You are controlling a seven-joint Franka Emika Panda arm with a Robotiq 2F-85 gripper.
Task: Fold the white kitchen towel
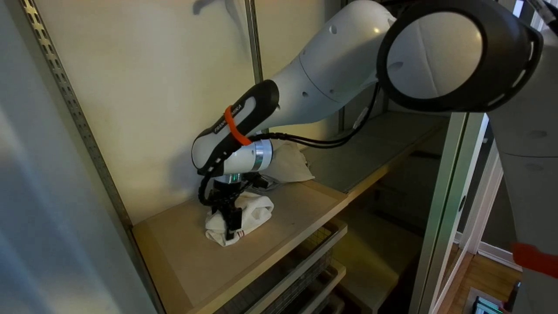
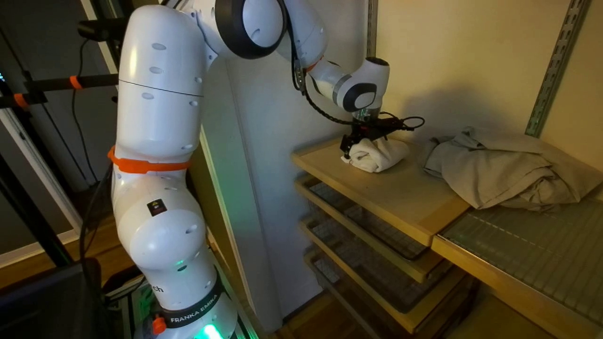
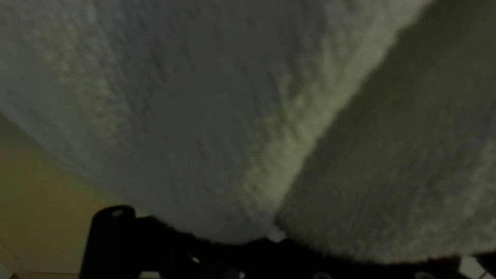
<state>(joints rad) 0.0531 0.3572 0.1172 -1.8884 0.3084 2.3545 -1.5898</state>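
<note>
In an exterior view, the white kitchen towel point(image 1: 258, 210) lies on the wooden shelf point(image 1: 287, 224), rolled into a loose bundle with small red stripes point(image 1: 240, 234) low down near the shelf. The gripper point(image 1: 231, 231) points down at the towel, just above the shelf's surface; the cloth hides part of the fingers point(image 1: 234, 219), which are spread, not closed on it. The arm point(image 1: 322, 74) reaches over the shelf.

In an exterior view, a heaped beige cloth point(image 2: 509, 169) lies where the wooden shelf meets the grey-green shelf point(image 2: 527, 249) adjoining it, apart from the towel. Wire drawers point(image 2: 349, 221) sit stacked under the wooden shelf.

In the wrist view, the towel, blurred, hides most of the shelf, two thick folds meeting in a crease. A dark part of the gripper shows against the towel's edge, tan shelf surface beyond.
</note>
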